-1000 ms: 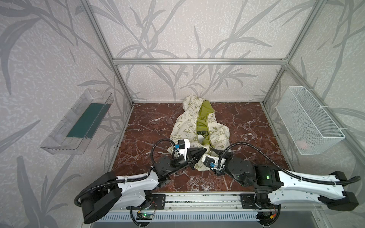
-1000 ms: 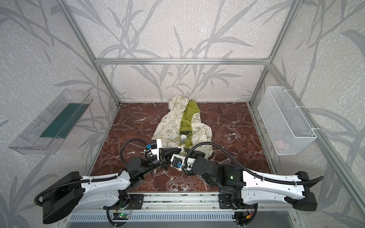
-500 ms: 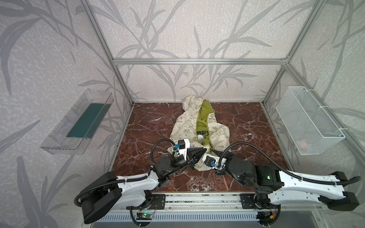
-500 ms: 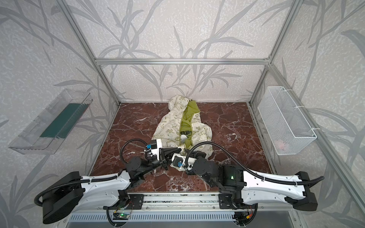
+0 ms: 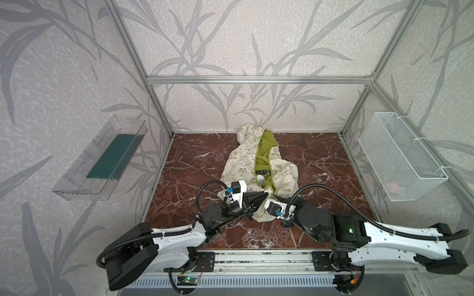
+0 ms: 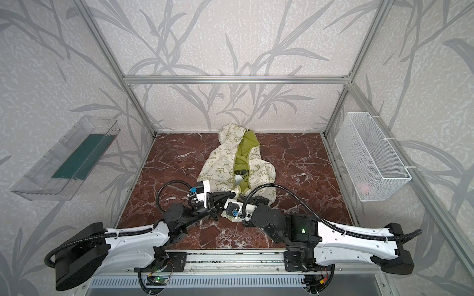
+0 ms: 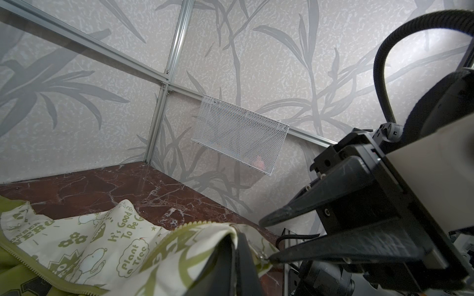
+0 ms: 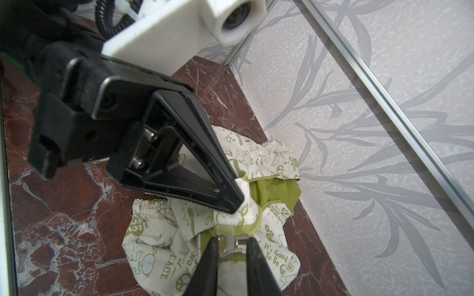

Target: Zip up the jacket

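Marble floor (image 5: 195, 159) bears crumpled cream jacket (image 5: 241, 164) (olive lining (image 5: 265, 143) showing), unzipped

Jacket (image 5: 259, 164) lies mid-worktop (image 5: 195, 159), far end near the back wall, near end toward the arms. Left tool (image 5: 266, 196) on jacket's near end; right tool (image 8: 232, 242) just right of it, at the zipper (image 8: 252, 225). Tray (image 5: 79, 188) on the wall well left of jacket; basket (image 5: 392, 153) on the wall well right.
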Available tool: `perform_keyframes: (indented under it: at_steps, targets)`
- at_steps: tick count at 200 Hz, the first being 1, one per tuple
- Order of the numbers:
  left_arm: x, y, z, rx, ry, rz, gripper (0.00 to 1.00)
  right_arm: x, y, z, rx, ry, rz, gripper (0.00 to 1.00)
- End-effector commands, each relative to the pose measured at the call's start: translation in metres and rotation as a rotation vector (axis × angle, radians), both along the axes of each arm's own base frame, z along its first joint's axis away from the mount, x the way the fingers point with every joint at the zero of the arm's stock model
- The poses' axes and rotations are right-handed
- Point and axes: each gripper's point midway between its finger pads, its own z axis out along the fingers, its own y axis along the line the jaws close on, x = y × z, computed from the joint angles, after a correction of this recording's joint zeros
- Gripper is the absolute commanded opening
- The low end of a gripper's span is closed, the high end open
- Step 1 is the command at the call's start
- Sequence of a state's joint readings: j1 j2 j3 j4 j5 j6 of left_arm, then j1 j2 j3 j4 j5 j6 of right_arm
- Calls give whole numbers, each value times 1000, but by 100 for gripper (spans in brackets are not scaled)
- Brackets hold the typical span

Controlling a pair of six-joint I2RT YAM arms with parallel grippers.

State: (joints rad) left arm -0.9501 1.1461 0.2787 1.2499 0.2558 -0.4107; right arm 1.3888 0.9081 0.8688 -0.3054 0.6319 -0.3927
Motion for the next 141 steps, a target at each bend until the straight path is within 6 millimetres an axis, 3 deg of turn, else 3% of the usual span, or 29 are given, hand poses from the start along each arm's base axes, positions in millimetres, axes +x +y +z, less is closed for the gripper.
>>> perform_keyframes:
  at_steps: [1,72,107,141]
  targets:
    - [-4,2,6,-20,-30,-1,0,1,-5,18,46,-16,-23,19]
    - [-4,2,8,-23,-31,-2,0,3,-8,19,49,-21,-41,11]
    - [-4,1,8,-22,-31,-2,0,0,-5,12,23,0,-17,36]
    - [-4,2,8,-24,-32,0,0,-1,0,7,3,11,-6,48]
